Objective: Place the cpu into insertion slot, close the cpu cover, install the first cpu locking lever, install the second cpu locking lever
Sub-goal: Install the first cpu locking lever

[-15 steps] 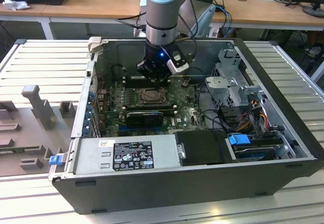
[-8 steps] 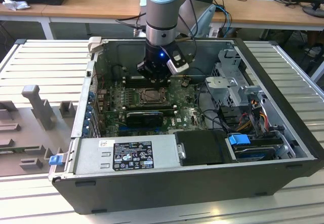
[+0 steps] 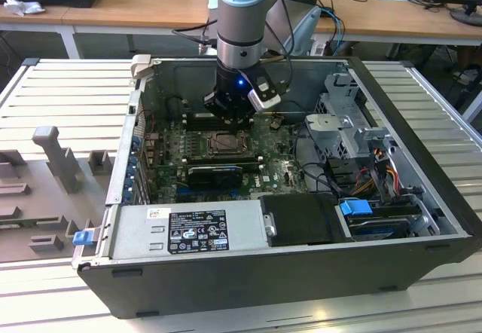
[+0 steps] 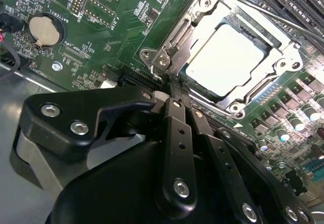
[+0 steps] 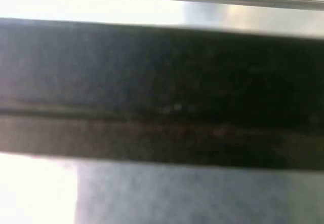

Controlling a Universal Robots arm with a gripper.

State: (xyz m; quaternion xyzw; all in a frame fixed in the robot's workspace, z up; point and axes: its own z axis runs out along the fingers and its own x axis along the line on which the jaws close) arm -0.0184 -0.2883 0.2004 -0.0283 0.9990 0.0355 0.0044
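Pressing closed claw (image 4: 171, 84) at cover (image 4: 174, 49) corner; cpu (image 4: 225, 57) seated just beyond. Judgement: push straight down, avoid sliding off.

The exterior view looks down steeply from above the front of the open computer case (image 3: 301, 273), taking in the whole case, with the arm (image 3: 241, 16) entering at 12 o'clock. The second wrist view sits close over the motherboard (image 4: 116, 26), looking past the gripper (image 4: 174, 89) toward the cpu (image 4: 225, 59) at 1 o'clock. Both of these 2 views share the socket area. The first wrist view faces a blurred dark band (image 5: 162, 92) at very close range.
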